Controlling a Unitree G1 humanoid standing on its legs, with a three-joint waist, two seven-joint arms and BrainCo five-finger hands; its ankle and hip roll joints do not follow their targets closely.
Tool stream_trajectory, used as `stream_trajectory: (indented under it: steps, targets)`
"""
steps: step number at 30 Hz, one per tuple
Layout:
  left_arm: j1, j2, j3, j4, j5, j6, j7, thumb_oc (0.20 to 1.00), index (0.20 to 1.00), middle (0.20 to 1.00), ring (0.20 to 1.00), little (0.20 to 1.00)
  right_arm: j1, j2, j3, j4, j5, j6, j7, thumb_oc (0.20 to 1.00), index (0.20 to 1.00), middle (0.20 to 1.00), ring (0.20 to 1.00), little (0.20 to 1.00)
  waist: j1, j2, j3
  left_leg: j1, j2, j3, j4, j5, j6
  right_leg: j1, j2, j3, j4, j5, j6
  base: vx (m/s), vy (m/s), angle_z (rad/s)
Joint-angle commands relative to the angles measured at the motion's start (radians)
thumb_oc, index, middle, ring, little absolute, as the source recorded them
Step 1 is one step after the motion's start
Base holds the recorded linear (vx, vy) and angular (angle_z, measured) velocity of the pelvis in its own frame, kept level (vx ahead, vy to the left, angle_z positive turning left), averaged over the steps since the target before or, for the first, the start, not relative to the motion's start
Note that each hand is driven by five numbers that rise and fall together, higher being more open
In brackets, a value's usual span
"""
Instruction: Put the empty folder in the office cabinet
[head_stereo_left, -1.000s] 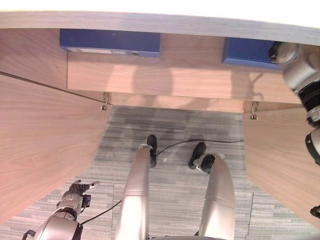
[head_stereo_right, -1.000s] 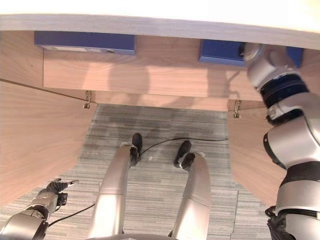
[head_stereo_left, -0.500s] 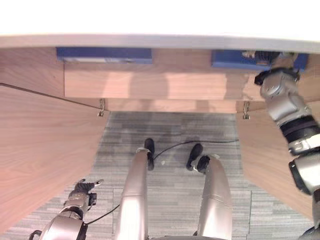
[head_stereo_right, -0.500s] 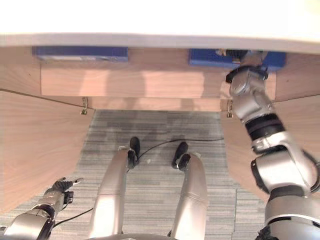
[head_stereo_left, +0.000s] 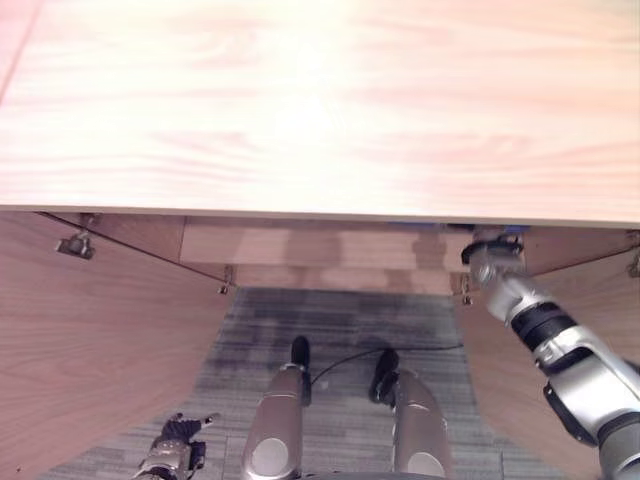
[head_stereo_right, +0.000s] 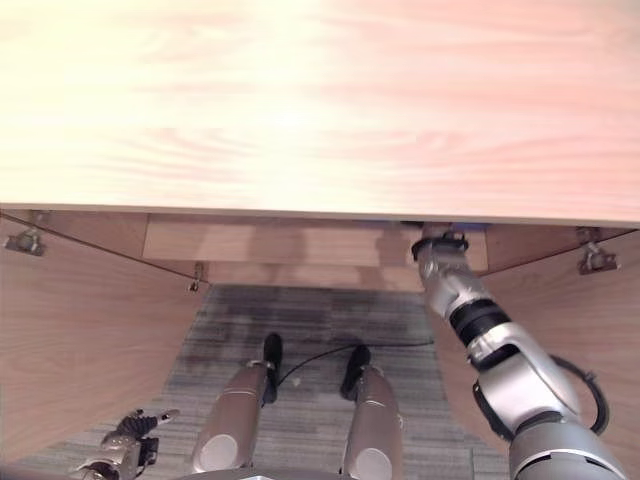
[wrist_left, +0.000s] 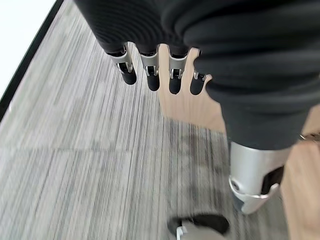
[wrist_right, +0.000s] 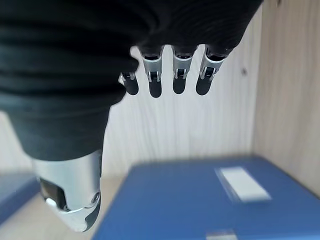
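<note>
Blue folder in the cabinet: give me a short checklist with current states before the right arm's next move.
1. Blue folder lies flat inside the cabinet: ok.
2. Right hand has let go, fingers straight above the folder: ok.
3. Folder pushed fully to the back: cannot tell.
4. Cabinet doors open on both sides of the arm: ok.
5. Left hand open, idle over the carpet: ok.
</note>
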Motion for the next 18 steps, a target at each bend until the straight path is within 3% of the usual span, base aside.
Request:
stream_trajectory:
  steps: [1,6,8,9,13,16,18]
  targets:
    - [0.023,0.017,-0.018,0.054,0.054,-0.004,0.004,1.000,1.000,1.000,1.000,1.000,-0.038,0.029,0.010,0.065,-0.053,-0.025,0.003,1.000,1.000,1.000,1.000,1.000,0.004,-0.001,-0.022,-0.011,0.031,-0.039,-0.004,-0.004,-0.015,0.071,0.001,0.004,-0.118,0.052,0.069,0.06,-0.103,0.02]
    - [0.135,0.046,0.014,0.008,0.085,-0.028,-0.037,1.000,1.000,1.000,1.000,1.000,0.115,0.028,-0.016,0.116,-0.028,-0.081,0.058,1.000,1.000,1.000,1.000,1.000,0.019,0.007,-0.103,0.112,0.062,-0.041,-0.211,0.129,-0.052,0.210,0.054,-0.055,-0.337,0.103,0.075,0.08,-0.095,0.11]
    - [0.147,0.039,0.013,-0.002,0.088,-0.033,-0.047,1.000,1.000,1.000,1.000,1.000,0.182,0.009,-0.018,0.135,-0.038,-0.092,0.065,1.000,1.000,1.000,1.000,1.000,0.016,-0.002,-0.136,0.141,0.078,-0.039,-0.248,0.189,-0.070,0.268,0.083,-0.081,-0.454,0.150,0.087,0.00,-0.086,0.21]
    - [0.147,0.039,0.012,-0.003,0.088,-0.033,-0.047,1.000,1.000,1.000,1.000,1.000,0.183,0.009,-0.019,0.135,-0.039,-0.092,0.065,1.000,1.000,1.000,1.000,1.000,0.015,-0.002,-0.137,0.138,0.077,-0.041,-0.250,0.193,-0.069,0.268,0.083,-0.083,-0.460,0.155,0.087,-0.04,-0.049,0.11]
    - [0.073,0.037,0.035,0.084,0.092,-0.018,-0.025,1.000,1.000,1.000,1.000,1.000,0.234,0.007,0.030,0.119,-0.045,-0.130,0.115,1.000,1.000,1.000,1.000,1.000,-0.006,-0.041,-0.158,0.208,0.007,-0.114,-0.149,0.051,-0.036,0.304,0.102,-0.002,-0.506,0.181,0.084,0.01,0.037,-0.14]
    - [0.066,-0.033,0.042,0.046,0.044,-0.025,-0.036,1.000,1.000,1.000,1.000,1.000,0.270,0.038,0.028,0.211,-0.027,-0.114,0.138,1.000,1.000,1.000,1.000,1.000,-0.018,-0.051,-0.204,0.260,-0.008,-0.126,-0.177,-0.033,-0.014,0.328,0.141,0.036,-0.566,0.200,0.089,0.04,0.074,-0.60]
    - [0.062,-0.054,0.038,0.061,0.026,-0.023,-0.045,1.000,1.000,1.000,1.000,1.000,0.346,0.077,-0.031,0.279,0.027,-0.101,0.148,1.000,1.000,1.000,1.000,1.000,-0.040,-0.049,-0.252,0.294,-0.010,-0.104,-0.251,-0.017,-0.007,0.335,0.129,0.052,-0.566,0.222,0.102,0.00,0.281,-0.59]
